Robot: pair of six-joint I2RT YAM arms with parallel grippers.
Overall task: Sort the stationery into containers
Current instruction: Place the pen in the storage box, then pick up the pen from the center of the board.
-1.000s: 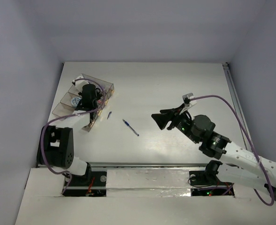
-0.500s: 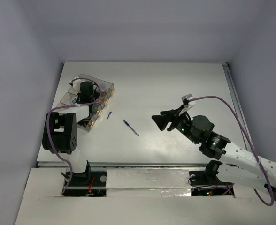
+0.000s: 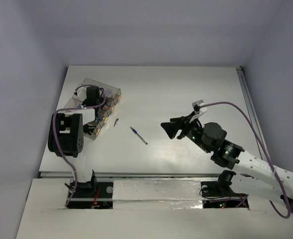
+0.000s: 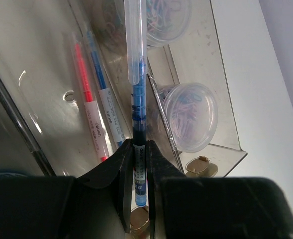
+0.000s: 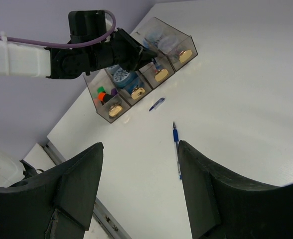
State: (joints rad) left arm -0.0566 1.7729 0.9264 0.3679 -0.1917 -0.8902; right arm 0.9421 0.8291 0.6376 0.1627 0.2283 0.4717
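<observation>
White table: carries everything noted below.

Clear smoky-brown plastic organizer of four narrow joined compartments: taken as the reference; it lies flat on the table.

My left gripper: directly over the organizer, jaws clamped on the lower barrel of a slim blue pen with a clear cap. The pen points away from my fingers, in line with the divider between two compartments. Whether it touches that divider, I cannot tell.

My right gripper: well apart from the organizer, above bare table, jaws spread wide, nothing between them.

Two round clear tubs of coloured clips: inside the compartment on one side of that divider.

Slim pink pen and second slim blue pen: lying side by side in the compartment on the other side.

Short black markers with green, orange and purple caps: in the end compartment farthest from the tubs.

Loose blue pen: on the table, outside the organizer, between it and my right gripper.

Short dark-blue piece: on the table, near the organizer's brass-coloured ends.
</observation>
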